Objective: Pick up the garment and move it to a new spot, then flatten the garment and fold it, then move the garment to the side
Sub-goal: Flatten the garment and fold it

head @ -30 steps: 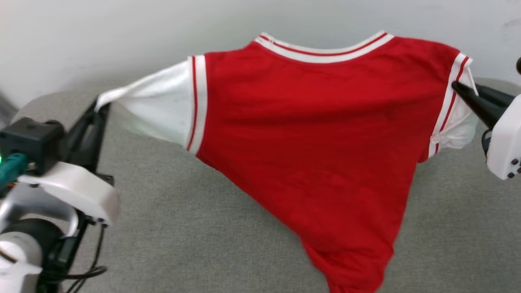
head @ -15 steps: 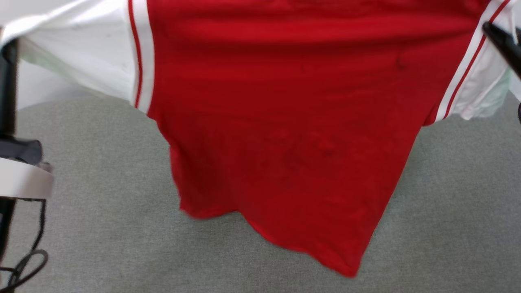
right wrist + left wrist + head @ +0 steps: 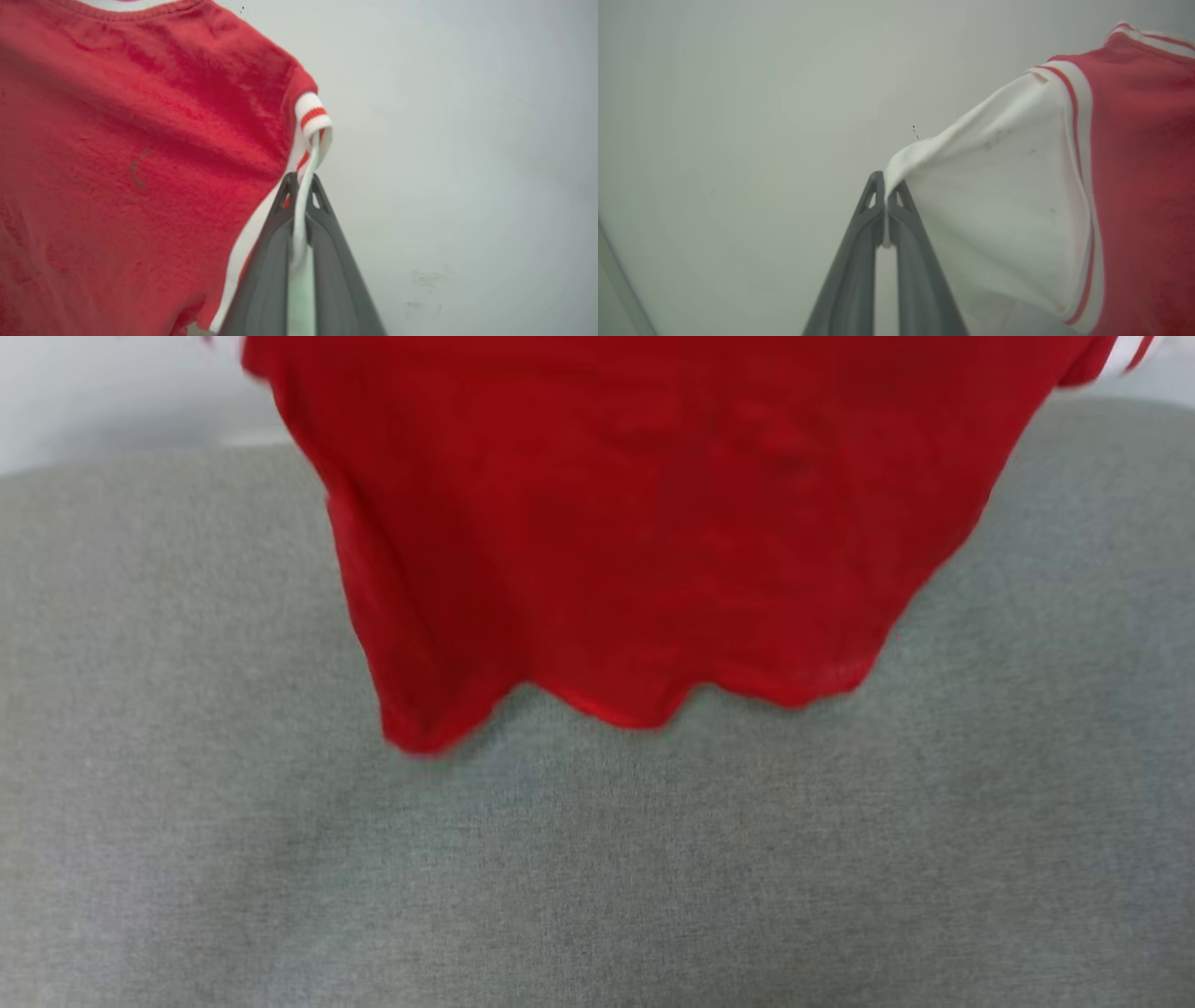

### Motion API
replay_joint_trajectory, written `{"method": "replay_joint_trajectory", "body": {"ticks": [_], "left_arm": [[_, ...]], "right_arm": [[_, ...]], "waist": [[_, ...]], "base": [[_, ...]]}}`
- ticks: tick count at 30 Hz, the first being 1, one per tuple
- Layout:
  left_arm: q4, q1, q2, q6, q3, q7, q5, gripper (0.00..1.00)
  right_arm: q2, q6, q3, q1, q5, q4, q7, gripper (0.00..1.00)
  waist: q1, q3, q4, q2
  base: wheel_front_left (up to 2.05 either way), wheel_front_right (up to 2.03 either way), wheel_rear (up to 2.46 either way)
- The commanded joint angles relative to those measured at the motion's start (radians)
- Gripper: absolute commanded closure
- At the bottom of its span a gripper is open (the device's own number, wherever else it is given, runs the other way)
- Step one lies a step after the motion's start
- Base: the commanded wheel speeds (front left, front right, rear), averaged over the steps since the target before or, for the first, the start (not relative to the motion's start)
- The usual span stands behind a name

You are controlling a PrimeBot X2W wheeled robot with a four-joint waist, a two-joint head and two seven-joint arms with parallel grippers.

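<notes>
Held aloft by both arms: the left gripper (image 3: 886, 184) and the right gripper (image 3: 301, 185), each with two long dark grey fingers, carry the red jersey-style shirt with white short sleeves (image 3: 635, 523).
The left gripper's fingers are pressed together on the bunched edge of one white sleeve. The right gripper's are clamped on the other sleeve's white cloth, just below its red-and-white striped cuff. The shirt hangs spread between them before a plain pale wall (image 3: 738, 116). In the head view, blurred, its wavy bottom hem hangs over the grey woven fabric surface (image 3: 597, 868); whether hem and surface touch cannot be told.
</notes>
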Motion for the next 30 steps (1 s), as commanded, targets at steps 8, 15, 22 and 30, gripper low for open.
{"method": "replay_joint_trajectory", "body": {"ticks": [8, 15, 22, 30], "left_arm": [[0.227, -0.381, 0.004, -0.073, -0.102, -0.007, -0.009, 1.00], [0.483, -0.706, -0.038, -0.113, -0.190, -0.076, 0.029, 1.00], [0.750, -0.956, -0.103, -0.129, -0.244, -0.193, 0.058, 1.00], [0.973, -0.994, -0.183, -0.147, -0.318, -0.360, 0.046, 1.00]], "right_arm": [[0.010, -0.001, 0.067, -0.288, -0.073, 0.154, -0.065, 1.00], [0.054, -0.001, 0.119, -0.537, -0.128, 0.343, -0.145, 1.00], [0.138, -0.001, 0.116, -0.772, -0.227, 0.572, -0.255, 1.00], [0.194, -0.001, 0.171, -0.834, -0.285, 0.779, -0.398, 1.00]], "waist": [[0.0000, 0.238, 0.023, -0.0001], [0.0000, 0.354, 0.039, -0.0001], [0.0000, 0.432, 0.065, -0.0001], [0.0000, 0.462, 0.097, -0.0001]], "base": [[0.00, 0.00, 0.00], [0.00, 0.00, 0.00], [0.00, 0.00, 0.00], [0.00, 0.00, 0.00]]}}
